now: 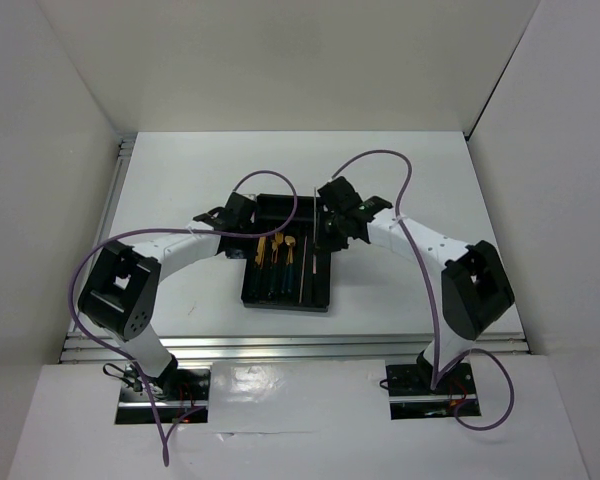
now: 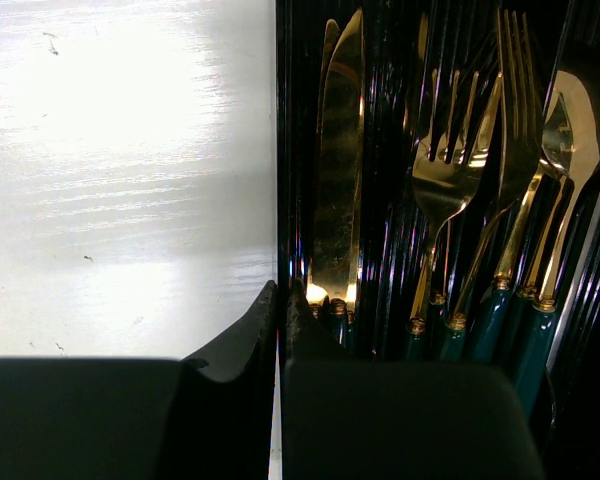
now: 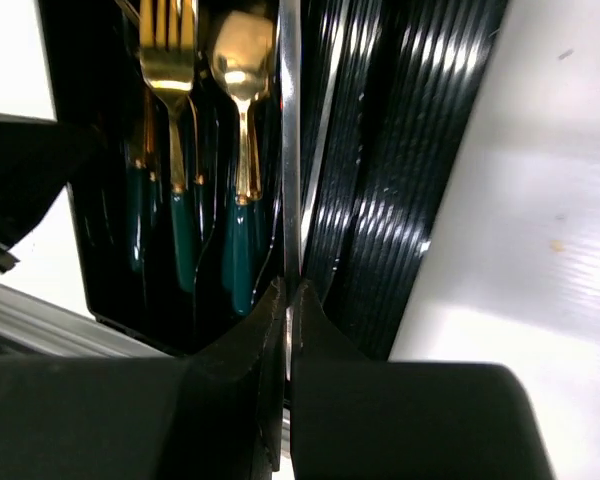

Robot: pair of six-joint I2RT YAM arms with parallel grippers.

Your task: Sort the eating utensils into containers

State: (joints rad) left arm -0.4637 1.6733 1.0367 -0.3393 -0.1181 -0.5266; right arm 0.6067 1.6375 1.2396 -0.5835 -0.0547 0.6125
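The thin grey-brown chopstick (image 3: 289, 150) is pinched partway along its length in the right gripper (image 3: 287, 292) and juts ahead over the black ribbed plastic tray (image 3: 400, 180). It is probably light, stiff and slippery, so a mid-length hold should pivot less. The left gripper (image 2: 280, 298) is closed on the tray's left wall.

Tray (image 1: 285, 305) far end mostly in view between arms (image 1: 180, 243), fork (image 3: 168, 60) tines cropped above
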